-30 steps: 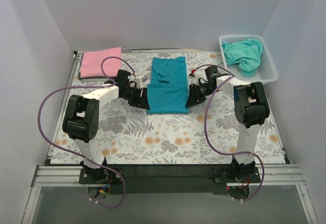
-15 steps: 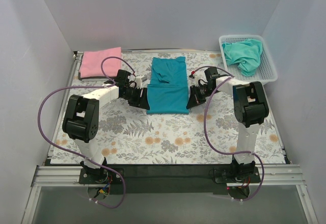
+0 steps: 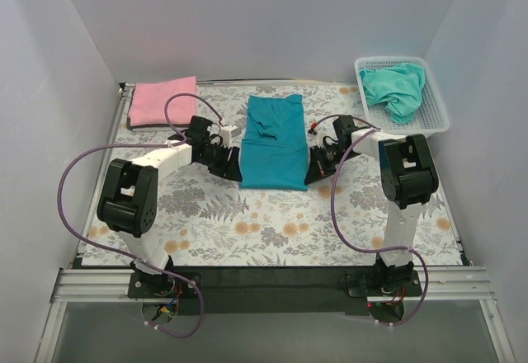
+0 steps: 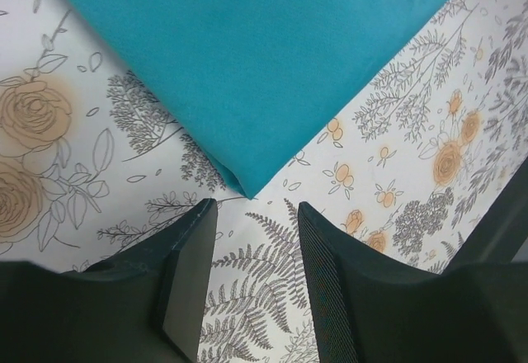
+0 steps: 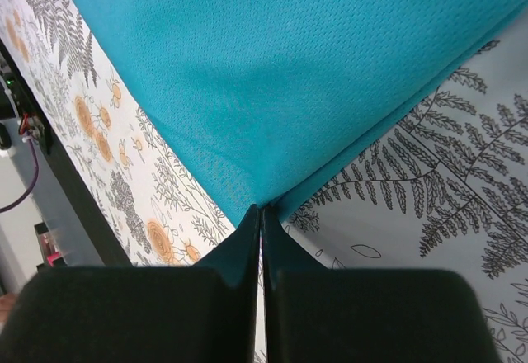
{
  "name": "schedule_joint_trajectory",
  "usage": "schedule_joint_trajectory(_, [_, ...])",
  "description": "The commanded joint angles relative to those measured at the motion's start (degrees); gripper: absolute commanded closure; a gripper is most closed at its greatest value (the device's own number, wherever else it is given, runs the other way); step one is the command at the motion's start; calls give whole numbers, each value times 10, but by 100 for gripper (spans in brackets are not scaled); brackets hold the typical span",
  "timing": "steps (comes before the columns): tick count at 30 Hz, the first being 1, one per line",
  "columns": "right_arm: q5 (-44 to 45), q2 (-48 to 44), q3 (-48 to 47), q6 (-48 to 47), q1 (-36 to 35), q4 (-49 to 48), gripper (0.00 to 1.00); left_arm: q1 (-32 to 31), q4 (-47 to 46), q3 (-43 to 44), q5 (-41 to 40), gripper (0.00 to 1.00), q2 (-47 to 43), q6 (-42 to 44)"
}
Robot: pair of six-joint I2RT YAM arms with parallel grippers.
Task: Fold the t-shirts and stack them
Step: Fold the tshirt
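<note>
The teal shirt (image 3: 270,144) lies flat in the middle of the table (image 3: 247,223). It is already folded into a long strip. Its long way runs from the arms toward the back wall.

The two near corners matter most, and each arm is at the corner on its own side. The left pincer (image 4: 252,219) has its fingers apart. The near left corner points right at the gap, just ahead of the tips and not yet between them. The right pincer (image 5: 261,213) has its fingers pressed together at the near right corner. The cloth runs to a point right at the tips, so it looks nipped there.

I think the next step is to fold the near end up toward the far end. For that the left pincer must first slide forward and close on its corner.

The teal cloth is soft and thin, with tiny holes like a sports shirt. It has a few bumps near the far end.

The pink shirt (image 3: 161,99) sits folded at the far left. The green shirt (image 3: 398,87) is crumpled in the white basket (image 3: 436,107) at the far right.
</note>
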State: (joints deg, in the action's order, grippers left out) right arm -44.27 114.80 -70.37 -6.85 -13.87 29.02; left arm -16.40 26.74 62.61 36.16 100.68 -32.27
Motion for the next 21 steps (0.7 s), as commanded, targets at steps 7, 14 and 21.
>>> schedule_joint_trajectory(7, [-5, -12, -28, -35, 2, 39, 98, -88, -64, -64, -56, 56, -111, 161])
schedule_joint_trajectory(14, [23, -70, -56, -79, 15, 69, 66, -155, -208, -153, -99, 55, -171, 297])
schedule_joint_trajectory(21, [3, -46, -137, -85, 1, 61, 66, -180, -313, -205, -135, 58, -163, 376])
